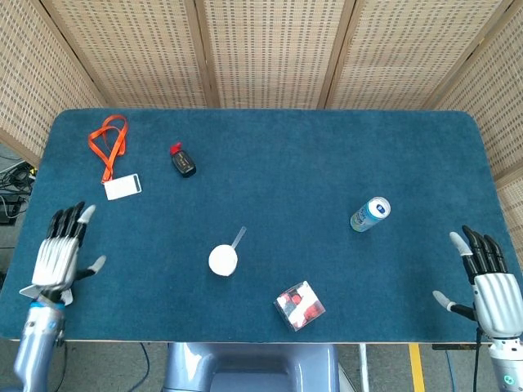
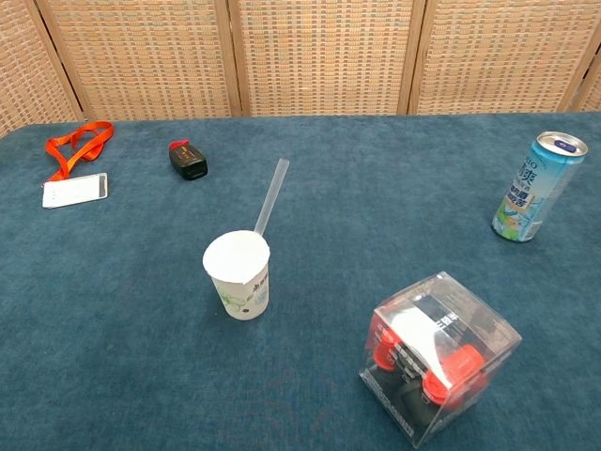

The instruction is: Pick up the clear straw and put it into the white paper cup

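Note:
The white paper cup [image 1: 222,260] [image 2: 238,275] stands upright near the middle of the blue table. The clear straw [image 1: 238,238] [image 2: 272,196] stands in it, leaning over the far rim. My left hand [image 1: 59,255] hovers at the table's left front edge, fingers spread, holding nothing, far from the cup. My right hand [image 1: 490,284] is at the right front corner, fingers apart and empty. Neither hand shows in the chest view.
A blue-green drink can [image 1: 370,214] [image 2: 537,187] stands to the right. A clear box with red parts [image 1: 299,305] [image 2: 436,355] sits in front of the cup. An orange lanyard with a card [image 1: 109,153] [image 2: 74,163] and a small black-and-red item [image 1: 182,160] [image 2: 187,158] lie at the back left.

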`<action>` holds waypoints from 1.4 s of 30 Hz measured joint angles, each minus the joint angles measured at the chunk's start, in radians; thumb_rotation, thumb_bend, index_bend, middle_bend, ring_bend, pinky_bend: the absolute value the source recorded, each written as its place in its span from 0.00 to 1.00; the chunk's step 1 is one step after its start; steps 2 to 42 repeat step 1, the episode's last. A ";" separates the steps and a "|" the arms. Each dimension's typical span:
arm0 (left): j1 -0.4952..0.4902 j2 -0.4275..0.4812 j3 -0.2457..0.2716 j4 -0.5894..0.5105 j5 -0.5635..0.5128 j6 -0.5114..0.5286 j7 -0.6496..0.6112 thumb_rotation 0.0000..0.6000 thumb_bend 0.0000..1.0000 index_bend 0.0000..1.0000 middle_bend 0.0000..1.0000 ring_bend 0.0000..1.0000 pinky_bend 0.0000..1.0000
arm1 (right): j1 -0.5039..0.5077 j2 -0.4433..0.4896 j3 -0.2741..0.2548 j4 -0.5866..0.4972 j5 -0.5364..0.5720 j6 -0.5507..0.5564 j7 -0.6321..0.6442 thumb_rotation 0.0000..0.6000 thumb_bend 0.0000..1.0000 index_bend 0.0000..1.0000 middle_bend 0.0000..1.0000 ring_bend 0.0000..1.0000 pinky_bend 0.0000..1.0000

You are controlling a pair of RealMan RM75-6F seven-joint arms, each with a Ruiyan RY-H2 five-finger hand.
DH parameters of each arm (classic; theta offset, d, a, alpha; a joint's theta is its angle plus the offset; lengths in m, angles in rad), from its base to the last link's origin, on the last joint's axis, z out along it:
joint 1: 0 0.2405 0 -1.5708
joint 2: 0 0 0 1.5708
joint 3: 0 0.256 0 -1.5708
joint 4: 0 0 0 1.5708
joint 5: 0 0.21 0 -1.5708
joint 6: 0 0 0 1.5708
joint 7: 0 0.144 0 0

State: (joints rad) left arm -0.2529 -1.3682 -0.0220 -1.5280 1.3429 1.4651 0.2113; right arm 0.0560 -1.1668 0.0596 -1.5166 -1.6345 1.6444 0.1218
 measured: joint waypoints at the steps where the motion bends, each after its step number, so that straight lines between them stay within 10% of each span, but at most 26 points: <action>1: 0.021 0.009 0.019 -0.004 0.001 0.013 0.014 1.00 0.18 0.00 0.00 0.00 0.00 | 0.000 -0.003 0.000 0.000 -0.001 0.001 -0.011 1.00 0.09 0.02 0.00 0.00 0.00; 42: 0.021 0.009 0.019 -0.004 0.001 0.013 0.014 1.00 0.18 0.00 0.00 0.00 0.00 | 0.000 -0.003 0.000 0.000 -0.001 0.001 -0.011 1.00 0.09 0.02 0.00 0.00 0.00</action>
